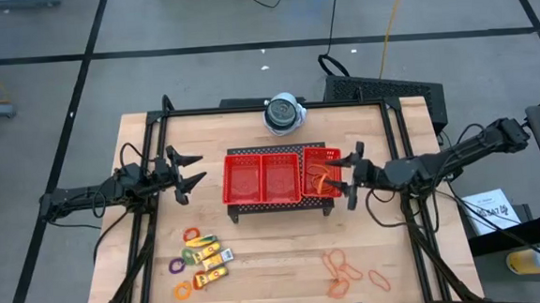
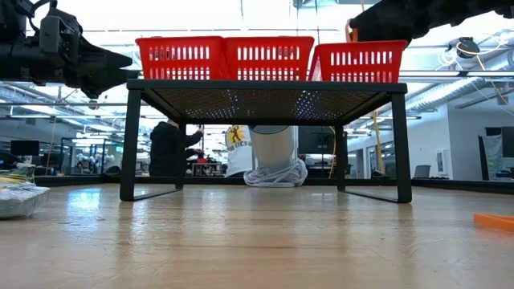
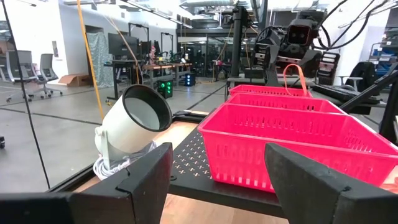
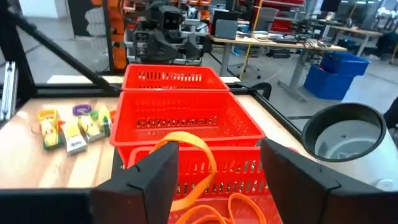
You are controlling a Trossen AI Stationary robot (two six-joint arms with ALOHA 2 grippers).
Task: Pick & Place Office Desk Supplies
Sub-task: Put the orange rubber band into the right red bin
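High view: while hovering at the 3 o'clock end of the red three-compartment mesh tray (image 1: 263, 178), right gripper (image 1: 351, 176) spread wide, gripping nothing; thin orange rubber-band loop (image 1: 322, 179) lying in the nearest compartment. More orange loops (image 1: 345, 275) at 5 o'clock on the wooden table (image 1: 276, 245); small yellow labelled packets (image 1: 211, 258) and coloured rings (image 1: 187, 266) at 7 o'clock. Left gripper (image 1: 189, 172) waiting at 9 o'clock, wide open, empty.
Low view: tray raised on a black perforated metal stand (image 2: 265, 90).
Left wrist view: round white-grey device (image 3: 134, 121) beside the stand.
Right wrist view: one band still hanging from the left finger, arching up above the compartment.
Step in hand: release; best done by lifting straight up, without carrying the hanging loop along.
Writing: packet labels too small to read.
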